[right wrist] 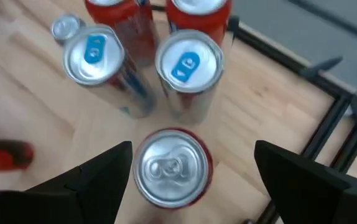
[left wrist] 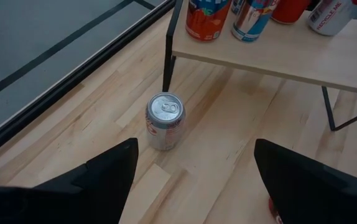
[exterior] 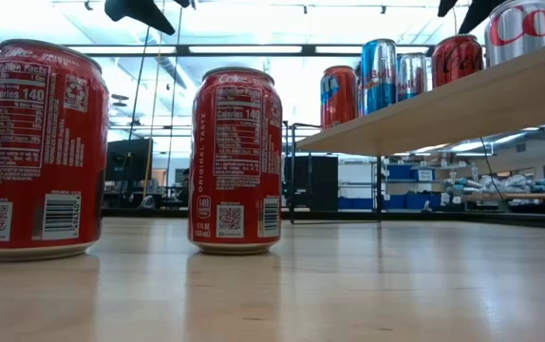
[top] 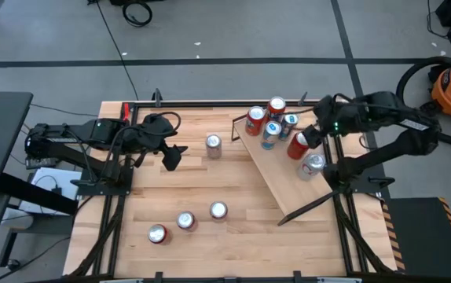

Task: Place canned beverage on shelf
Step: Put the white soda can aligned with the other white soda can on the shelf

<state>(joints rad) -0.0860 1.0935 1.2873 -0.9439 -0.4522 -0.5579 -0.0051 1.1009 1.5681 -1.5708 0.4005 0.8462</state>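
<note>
Planked tabletop (top: 241, 204); level shelf (top: 288, 185) at my right carries six cans. Right gripper (right wrist: 191, 171) spread wide, poised above the red can (right wrist: 171, 174) there. Left gripper (left wrist: 194, 168) equally wide, facing a silver can (left wrist: 165, 120) on the table

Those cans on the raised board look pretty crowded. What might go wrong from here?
1. The right gripper hangs open over a red can packed close to other cans on the level shelf; pulling away carelessly could knock neighbours over.
2. A toppled can may roll off the shelf.
3. The left gripper, open, faces a silver can standing near the shelf's black leg, which it might bump.
</note>
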